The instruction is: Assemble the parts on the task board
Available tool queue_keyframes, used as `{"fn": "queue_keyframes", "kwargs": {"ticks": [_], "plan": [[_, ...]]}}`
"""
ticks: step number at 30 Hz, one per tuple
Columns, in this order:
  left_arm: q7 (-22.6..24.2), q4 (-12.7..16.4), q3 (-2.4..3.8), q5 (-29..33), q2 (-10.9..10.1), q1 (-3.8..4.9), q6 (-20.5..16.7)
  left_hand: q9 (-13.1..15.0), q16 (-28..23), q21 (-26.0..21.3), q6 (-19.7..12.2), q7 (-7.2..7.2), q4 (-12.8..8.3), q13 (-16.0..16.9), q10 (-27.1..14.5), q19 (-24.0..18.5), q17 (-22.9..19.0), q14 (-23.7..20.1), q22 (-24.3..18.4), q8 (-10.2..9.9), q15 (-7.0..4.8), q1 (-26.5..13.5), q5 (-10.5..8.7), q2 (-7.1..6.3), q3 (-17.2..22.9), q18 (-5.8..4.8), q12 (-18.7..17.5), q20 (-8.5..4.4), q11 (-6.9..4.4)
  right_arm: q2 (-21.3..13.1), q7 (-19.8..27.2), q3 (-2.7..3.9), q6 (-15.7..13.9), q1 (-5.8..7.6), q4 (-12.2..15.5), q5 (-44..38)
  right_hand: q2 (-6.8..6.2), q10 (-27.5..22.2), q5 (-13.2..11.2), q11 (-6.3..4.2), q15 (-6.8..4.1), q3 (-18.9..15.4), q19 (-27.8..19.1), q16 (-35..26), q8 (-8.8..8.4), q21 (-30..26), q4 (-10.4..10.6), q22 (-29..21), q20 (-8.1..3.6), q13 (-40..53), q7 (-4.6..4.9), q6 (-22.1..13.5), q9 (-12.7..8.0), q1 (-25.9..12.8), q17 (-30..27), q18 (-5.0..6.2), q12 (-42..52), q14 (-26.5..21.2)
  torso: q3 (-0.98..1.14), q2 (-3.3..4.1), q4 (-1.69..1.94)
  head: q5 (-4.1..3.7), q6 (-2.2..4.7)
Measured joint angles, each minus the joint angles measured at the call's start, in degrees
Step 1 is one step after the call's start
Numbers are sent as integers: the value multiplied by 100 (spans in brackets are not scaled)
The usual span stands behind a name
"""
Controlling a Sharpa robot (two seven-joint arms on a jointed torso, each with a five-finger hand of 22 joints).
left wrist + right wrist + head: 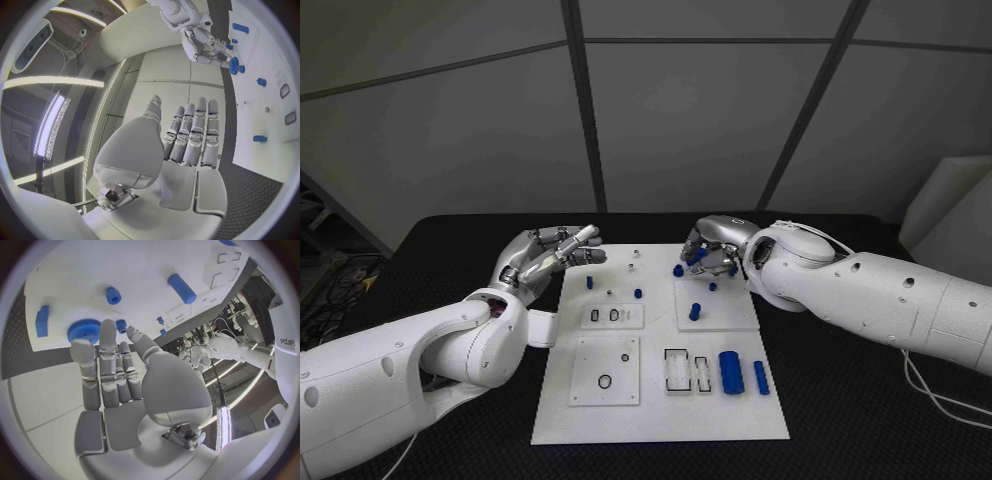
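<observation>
Covering black table (444, 260), white task board (661, 410), grey wall panels (675, 110)

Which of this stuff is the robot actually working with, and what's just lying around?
In use: board; blue gear at the right hand's fingers; blue cylinder; blue pegs; left hand, holding nothing.

Lying about: cables on the table.

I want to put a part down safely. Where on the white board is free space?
Free: the task board's near strip, below the two lying blue cylinders. Crowded: the far end, where the right hand works at a blue gear and small blue pegs stand.
</observation>
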Motion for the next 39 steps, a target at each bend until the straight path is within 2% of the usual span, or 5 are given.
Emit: {"fn": "queue_keyframes", "kwargs": {"ticks": [9,17,25,27,39], "plan": [[-30,79,0,-19,-4,-1,38,-5,-24,0,0,0,-15,0,0,20,0,0,-5,0,0,0,-1,0,-16,0,0,20,0,79,-188,3,2,28,15,-436,-28,-46,0,29,14,0,523,1171,0,1042,0,1535,49,43,-1,-140,1,29,1030,-219,1,5,-7,107,41,-83,-6],[-51,108,0,-26,-26,-1,52,-5,-33,0,0,0,-15,0,-1,20,1,0,-4,-22,0,0,-1,0,-16,1,0,21,1,121,-281,2,-14,31,13,-588,-28,-46,0,29,52,0,838,2186,0,1571,0,2427,75,58,0,-180,1,29,2013,-360,1,8,-9,149,58,-81,-12],[-64,106,0,-28,-36,-1,60,-5,-34,0,0,0,-15,0,-1,19,1,0,-4,-22,0,0,-1,0,-16,1,-26,21,1,187,-298,2,-17,33,16,-645,17,54,0,15,51,76,1047,2701,0,1804,4,2843,76,69,-17,-197,1,-17,2520,-397,1,8,-4,176,71,-45,10],[-67,102,0,-28,-37,-1,62,-5,-34,0,0,0,-15,0,-1,19,1,0,-4,-22,0,0,-1,0,-16,1,-26,21,1,204,-303,2,-4,33,2,-651,31,124,0,7,51,128,1107,2839,0,1870,14,2867,74,69,-18,-197,6,-26,2657,-489,1,8,-3,181,74,-32,13],[-81,87,1,-27,-48,0,77,-9,-34,0,0,0,-15,0,-1,40,1,0,-3,-22,0,0,-1,0,-16,1,-26,0,1,250,-383,6,205,40,-54,-675,155,502,45,-106,51,367,1196,3317,0,2086,-3,2867,45,126,-81,-47,36,-16,3117,-539,28,8,5,210,79,14,-18]]}}
